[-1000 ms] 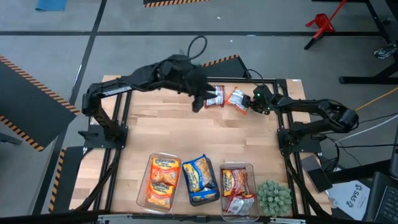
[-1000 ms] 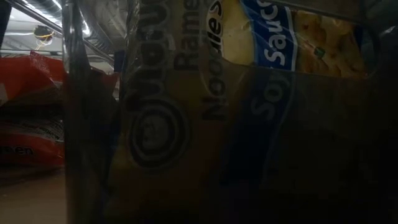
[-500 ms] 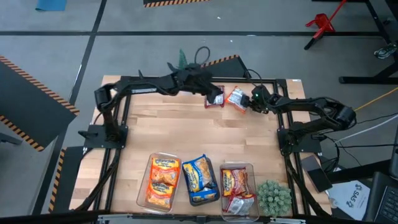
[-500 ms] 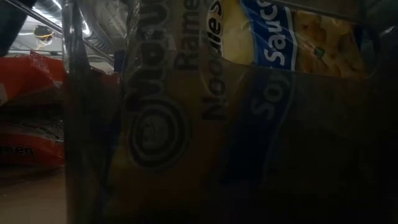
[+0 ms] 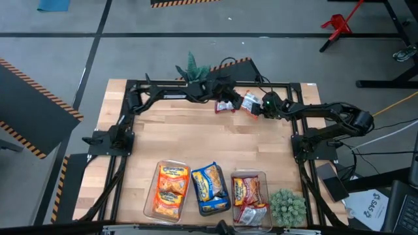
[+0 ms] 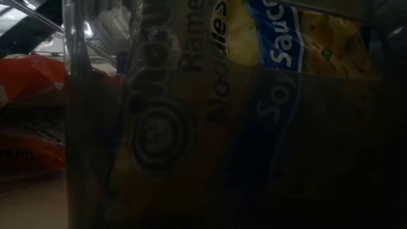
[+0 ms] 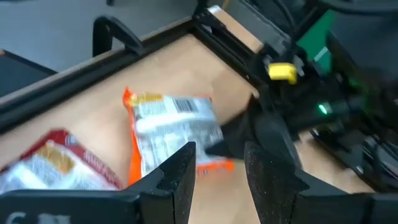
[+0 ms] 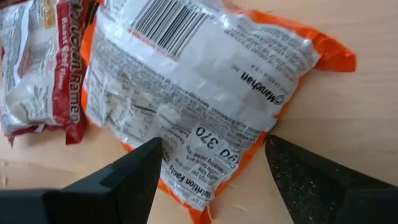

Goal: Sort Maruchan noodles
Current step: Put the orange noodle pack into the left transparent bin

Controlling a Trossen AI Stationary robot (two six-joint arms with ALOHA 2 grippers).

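At the far edge of the pale wooden desk [image 5: 209, 143] lie two loose Maruchan noodle packets. The orange-edged crinkly plastic packet [image 8: 193, 99] lies back side up, showing a barcode, small print, the word "Maruchan" and the stamp "090 370". Just beside it lies the red-and-silver packet [image 8: 43, 74], marked "Roast Beef" and "Ramen". The right pincer [image 8: 211, 168] hovers over the orange packet with its dark fingers [image 8: 134, 177] set wide apart and nothing held. The left pincer [image 7: 217, 180] is close by, beside the red-and-silver packet, its fingers parted and gripping nothing. At the near edge stand three clear rectangular plastic bins [image 5: 171, 189] of sorted packets; in the low view a blue-and-yellow packet [image 6: 254, 95] reads "Ramen Noodles" and "Soy Sauce"
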